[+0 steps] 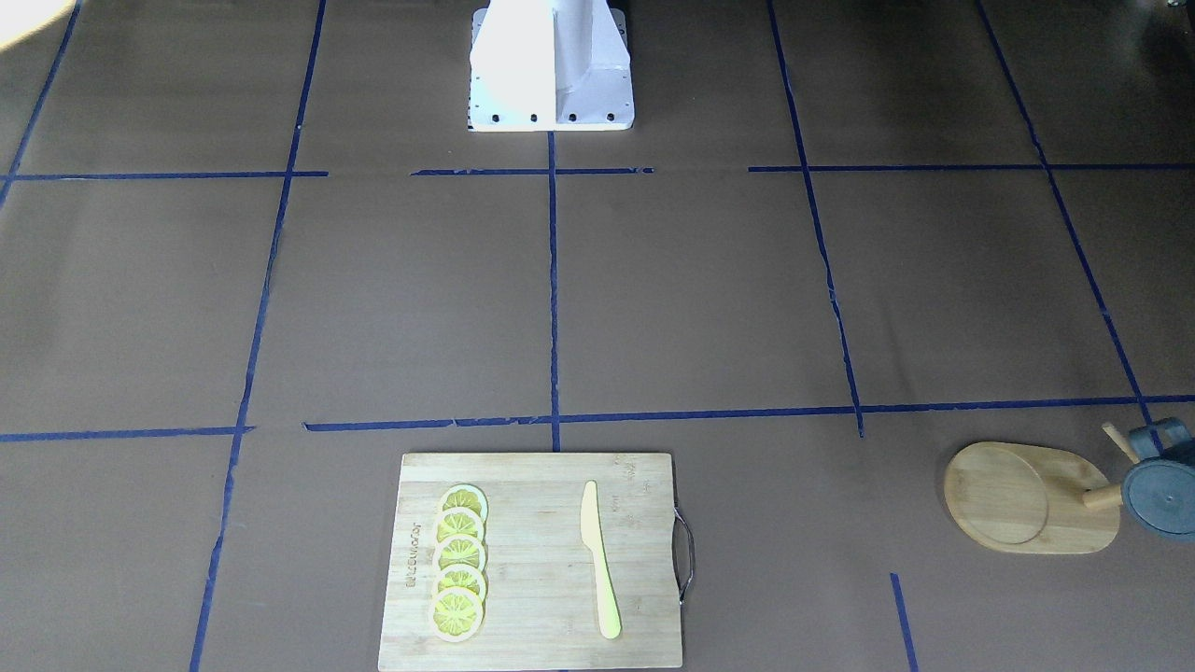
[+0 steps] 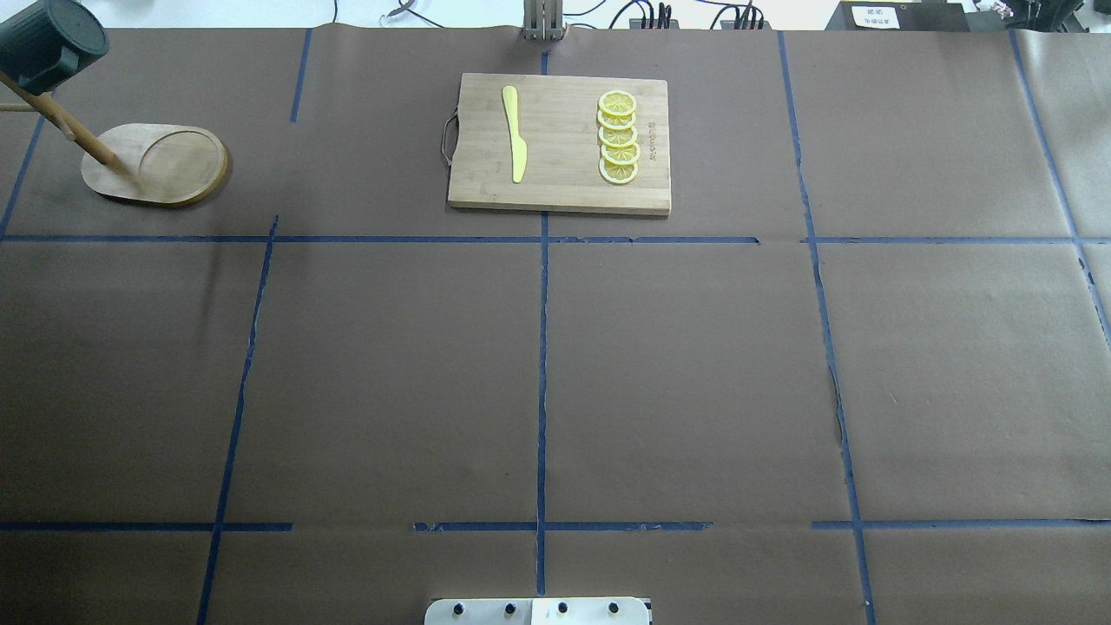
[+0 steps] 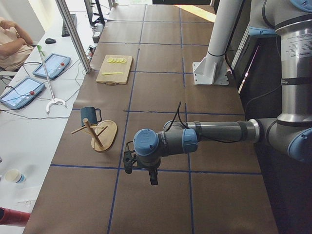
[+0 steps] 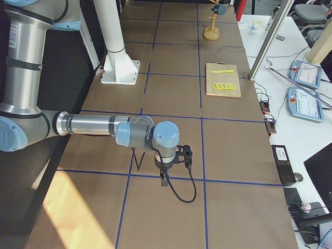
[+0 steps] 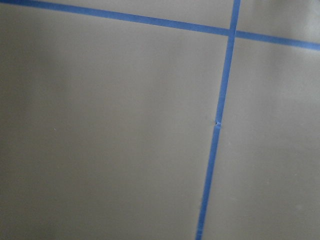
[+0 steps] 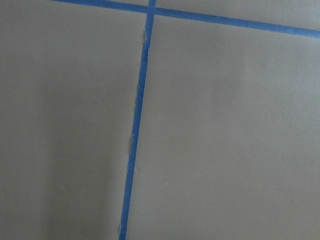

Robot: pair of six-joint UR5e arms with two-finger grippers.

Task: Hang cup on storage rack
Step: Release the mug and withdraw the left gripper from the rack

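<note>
— Brown paper (image 5: 100, 125) crossed by blue tape (image 5: 220, 100) is all I get from either wrist camera. What does your front-facing feed give?

— I see the storage rack (image 1: 1018, 504) at about 4 o'clock of the frame, its oval base flat on the table (image 1: 653, 299). The cup (image 1: 1158, 490) is at the rack's 3 o'clock, up among the pegs with its bottom toward the camera. I cannot make out how the handle meets a peg. The cutting board (image 1: 537, 560) lies at 6 o'clock, with lemon slices (image 1: 457, 560) and a yellow knife (image 1: 597, 560) on it.

— And overhead?

— There I have rack and cup at 10 o'clock, the cup at the post's top end, off the table. The board is at 12.

— From the left end I have the left gripper (image 3: 141, 169) over the table near 6 o'clock, well apart from the rack at its 10 o'clock. I cannot tell how its fingers stand, but they hold nothing.

— From the right end, the right gripper (image 4: 174, 167) hangs by a tape line near 6 o'clock, with the rack far off at 1 o'clock. I cannot tell its fingers' spread either, but they hold nothing.
</note>
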